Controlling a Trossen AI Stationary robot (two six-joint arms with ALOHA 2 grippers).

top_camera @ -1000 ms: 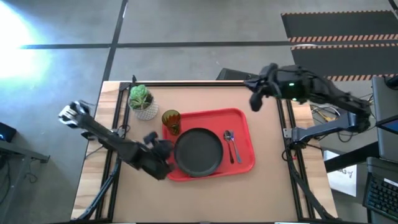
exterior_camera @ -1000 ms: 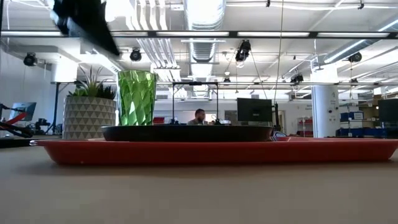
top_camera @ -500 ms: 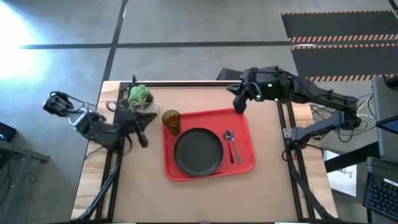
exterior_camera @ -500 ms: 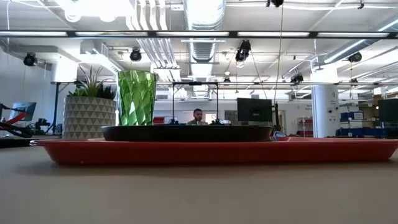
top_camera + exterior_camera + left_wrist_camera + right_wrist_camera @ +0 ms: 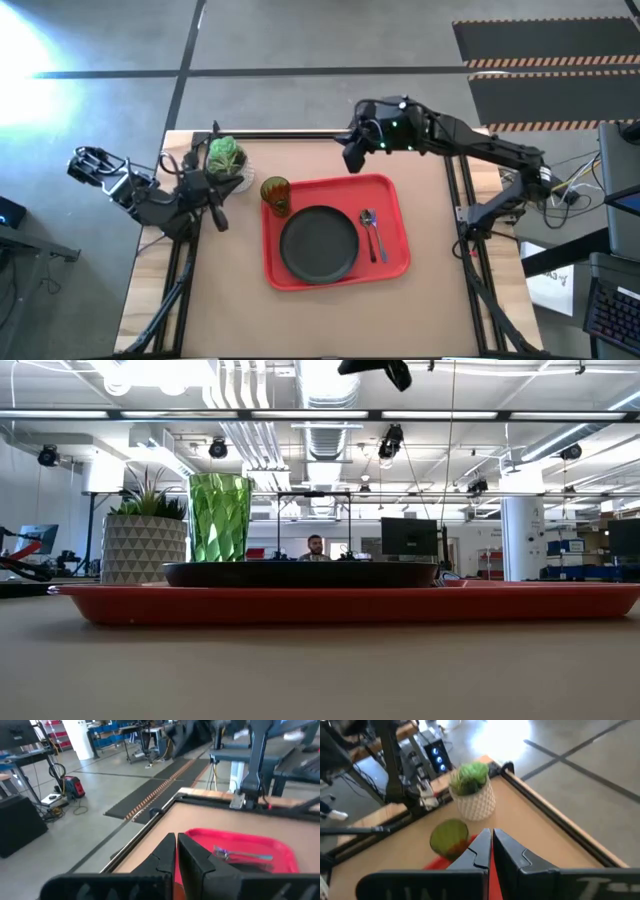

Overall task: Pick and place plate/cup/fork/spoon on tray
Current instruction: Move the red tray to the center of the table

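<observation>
With the plate (image 5: pixel 319 245), cup (image 5: pixel 275 194) and spoon (image 5: pixel 371 234) sitting on the tray (image 5: pixel 395 195), both closed, empty grippers, left (image 5: pixel 213 211) and right (image 5: pixel 353 153), are hovering near the table's edges; the fork is beside the spoon on the tray, so the job looks done.

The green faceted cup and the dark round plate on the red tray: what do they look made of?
The green faceted cup looks like translucent plastic or glass; light shows through its cut facets, and I can't tell which. The dark round plate looks matte, with barely any glare: perhaps melamine or glazed ceramic. The red tray looks like smooth moulded plastic, with rounded corners.
</observation>
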